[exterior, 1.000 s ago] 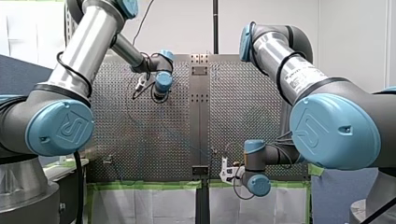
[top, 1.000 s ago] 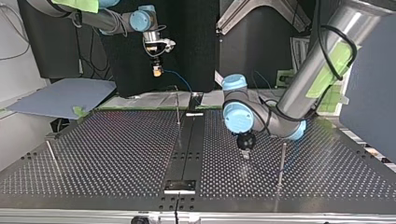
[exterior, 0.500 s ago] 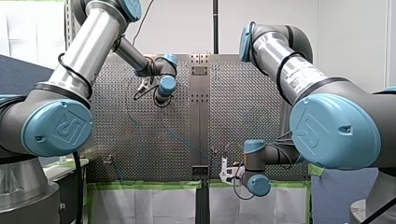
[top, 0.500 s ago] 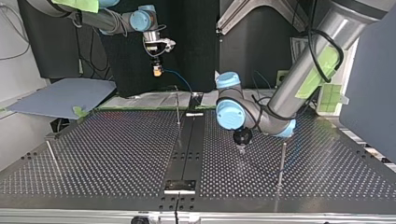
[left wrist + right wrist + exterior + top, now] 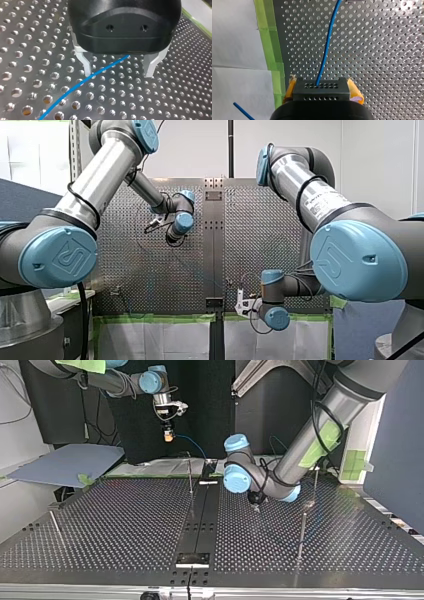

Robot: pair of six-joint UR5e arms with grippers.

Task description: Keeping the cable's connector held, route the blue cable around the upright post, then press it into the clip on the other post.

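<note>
Perforated metal tabletop (image 5: 125, 520), seen from across the work, with thin upright posts (image 5: 301, 532) standing on it; we cannot tell from these views which one carries the clip. Our right claw (image 5: 322, 86) is clamped by its yellow pads (image 5: 356, 92) on the grey connector (image 5: 321, 94), raised beyond the tabletop's far edge at the top view's left. The blue cable (image 5: 326, 47) leaves the connector and runs away over the holes. Our left claw (image 5: 117, 71) hangs low over the tabletop near its middle, metal fingers (image 5: 85, 63) spread apart. The cable passes between them, close beside one finger and gripped by neither.

We judge the routing to be at its start: the connector is secured, the cable is not yet taken up, and no turn around a post shows. Next move, as we read it: shut the left claw on the cable, lightly enough to let it slide, then lead it around the middle post (image 5: 190, 474). Too hard a pull could drag the connector from the pads.
</note>
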